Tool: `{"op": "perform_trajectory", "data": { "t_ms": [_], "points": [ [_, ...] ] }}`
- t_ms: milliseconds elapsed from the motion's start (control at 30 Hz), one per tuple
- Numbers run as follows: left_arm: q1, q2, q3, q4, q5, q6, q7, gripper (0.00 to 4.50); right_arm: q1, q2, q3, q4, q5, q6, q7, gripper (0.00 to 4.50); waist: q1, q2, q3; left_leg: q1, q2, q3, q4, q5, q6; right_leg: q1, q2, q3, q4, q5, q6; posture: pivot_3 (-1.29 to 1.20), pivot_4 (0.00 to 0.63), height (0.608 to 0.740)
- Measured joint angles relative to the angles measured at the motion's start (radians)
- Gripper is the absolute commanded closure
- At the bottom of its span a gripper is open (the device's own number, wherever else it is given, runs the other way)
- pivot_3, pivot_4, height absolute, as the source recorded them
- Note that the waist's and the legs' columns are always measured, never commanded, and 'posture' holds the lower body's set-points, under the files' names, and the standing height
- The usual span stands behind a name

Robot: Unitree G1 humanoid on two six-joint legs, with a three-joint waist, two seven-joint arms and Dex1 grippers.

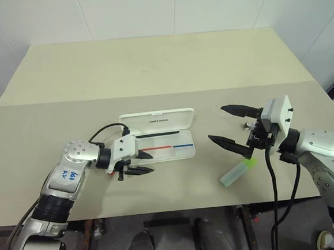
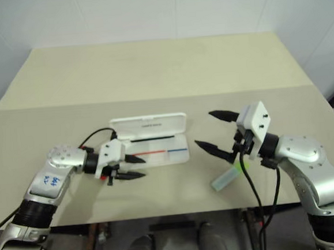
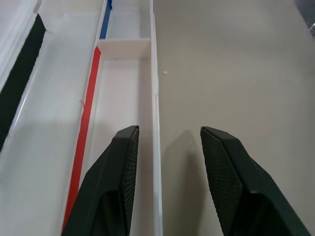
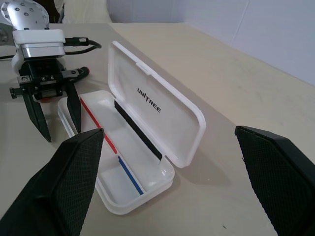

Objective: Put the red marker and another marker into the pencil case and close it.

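The pencil case (image 1: 183, 152) lies open in the middle of the table, its lid (image 4: 152, 98) standing up at the back. Red and blue stripes run along the white tray, and a black strip lies under the lid. The red marker is hidden. Another marker (image 1: 238, 172), pale with a lime-green cap, lies on the table right of the case. My left gripper (image 1: 152, 162) is open at the case's left end. It straddles the tray's front wall (image 3: 156, 147) with nothing between its fingers. My right gripper (image 1: 216, 123) is open wide and empty, just above the green-capped marker.
A second table (image 1: 150, 62) adjoins the far side behind a seam. The near table edge (image 1: 179, 209) runs just below both arms. A black cable (image 1: 106, 130) loops off the left wrist beside the case's left end.
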Motion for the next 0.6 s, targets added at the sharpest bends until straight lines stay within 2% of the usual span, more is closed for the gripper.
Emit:
{"op": "perform_trajectory", "data": {
  "t_ms": [200, 367, 467, 600],
  "points": [
    [0.105, 0.026, 0.133, -0.224, -0.147, 0.129, 0.046, 2.45, -0.022, 0.029, 0.029, 0.040, -0.002, -0.011, 0.013, 0.00, 0.001, 0.000, 0.000, 0.000, 0.000, 0.000, 0.000, 0.000, 0.000, 0.000, 0.000, 0.000, 0.000, 0.000, 0.000, 0.00, 0.150, 0.740],
    [0.221, 0.021, 0.207, -0.399, -0.248, 0.242, 0.146, 2.45, -0.043, 0.046, 0.049, 0.070, -0.007, -0.024, 0.026, 0.00, 0.000, 0.000, 0.000, 0.000, 0.000, 0.000, 0.001, 0.000, 0.000, 0.000, 0.000, 0.000, 0.000, 0.000, 0.000, 0.00, 0.150, 0.740],
    [0.351, -0.054, 0.314, -0.528, -0.313, 0.322, 0.297, 1.91, -0.053, 0.059, 0.062, 0.085, -0.013, -0.034, 0.043, 0.00, -0.004, 0.000, 0.000, 0.001, 0.000, 0.000, 0.000, 0.000, 0.000, 0.000, 0.000, 0.001, 0.000, 0.000, 0.000, 0.00, 0.150, 0.740],
    [0.579, -0.196, 0.414, -0.647, -0.302, 0.343, 0.519, 0.61, -0.060, 0.066, 0.077, 0.116, -0.019, -0.044, 0.064, 0.00, -0.009, 0.000, 0.000, 0.001, 0.001, 0.000, 0.000, 0.000, 0.000, 0.001, 0.000, 0.000, 0.000, 0.000, 0.000, 0.00, 0.150, 0.740]
  ]
}}
